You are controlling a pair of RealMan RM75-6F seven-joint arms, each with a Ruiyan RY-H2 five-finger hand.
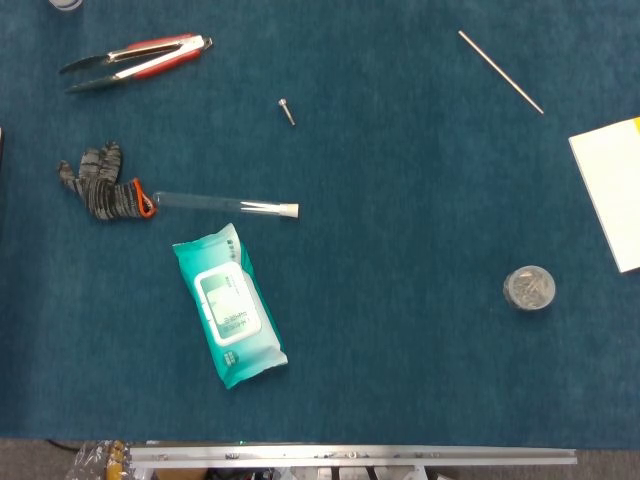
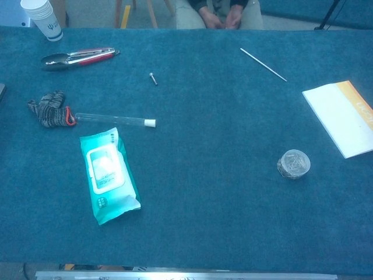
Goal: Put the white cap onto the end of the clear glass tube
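Observation:
The clear glass tube (image 1: 205, 203) (image 2: 108, 119) lies flat on the blue table, left of centre, running left to right. The white cap (image 1: 289, 211) (image 2: 150, 123) sits on its right end. Neither of my hands shows in the head view or the chest view.
A grey knitted glove (image 1: 98, 187) (image 2: 48, 108) lies at the tube's left end. A teal wipes pack (image 1: 229, 305) (image 2: 108, 175) lies just below the tube. Tongs (image 1: 135, 58), a small screw (image 1: 287, 110), a thin rod (image 1: 500, 71), a booklet (image 1: 611, 185) and a round tin (image 1: 529, 288) lie further off.

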